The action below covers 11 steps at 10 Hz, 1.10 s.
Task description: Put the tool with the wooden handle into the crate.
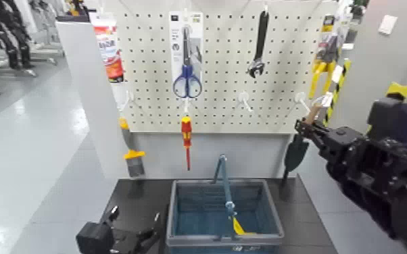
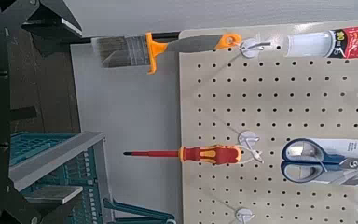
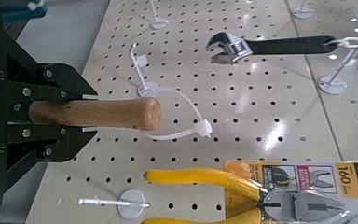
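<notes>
The right gripper (image 1: 307, 125) is clamped on the trowel's wooden handle (image 3: 98, 114), whose rounded end only the right wrist view shows clearly, while the head view shows its dark blade (image 1: 295, 153) pointing down, right of the crate (image 1: 225, 213). The left gripper (image 1: 136, 226) waits beside the crate on the black table (image 1: 305, 213), before a pegboard (image 1: 220, 40) and pale floor (image 1: 24, 148).

The number "160" can be read on the card behind the yellow-handled pliers (image 3: 238, 187)—the pliers' packaging (image 3: 340, 175). The lettering on the blue scissors' card (image 1: 176, 44) and on the red-and-white package (image 1: 109, 54) is too small to make out—in the head view it shows only as marks.
</notes>
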{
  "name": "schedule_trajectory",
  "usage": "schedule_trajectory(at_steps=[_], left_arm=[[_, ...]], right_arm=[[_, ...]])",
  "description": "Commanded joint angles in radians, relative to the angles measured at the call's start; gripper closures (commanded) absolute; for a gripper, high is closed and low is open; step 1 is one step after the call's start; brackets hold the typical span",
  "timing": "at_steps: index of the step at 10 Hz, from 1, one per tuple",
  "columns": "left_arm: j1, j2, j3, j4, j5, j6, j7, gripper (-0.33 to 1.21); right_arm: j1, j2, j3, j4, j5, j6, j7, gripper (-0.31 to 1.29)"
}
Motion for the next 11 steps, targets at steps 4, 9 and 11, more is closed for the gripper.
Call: schedule_trajectory(at_steps=[4, 9, 11], left_arm=[[-0.002, 0.003, -0.003, 0.0, 0.001, 0.0, -0.002, 0.13], [-0.005, 0.003, -0.006, 0.0, 0.001, 0.002, -0.002, 0.13], [-0.005, 0.002, -0.008, 0.0, 0.001, 0.002, -0.002, 0.13]], right_arm=[[0.104, 0.085, -0.022, -0.015, -0.182, 0.055, -0.031, 1.25], [0.074, 0.145, 0.097, 0.232, -0.223, -0.037, -0.031, 1.25], [0.045, 0.145, 0.137, 0.28, -0.206, -0.037, -0.04, 1.25]])
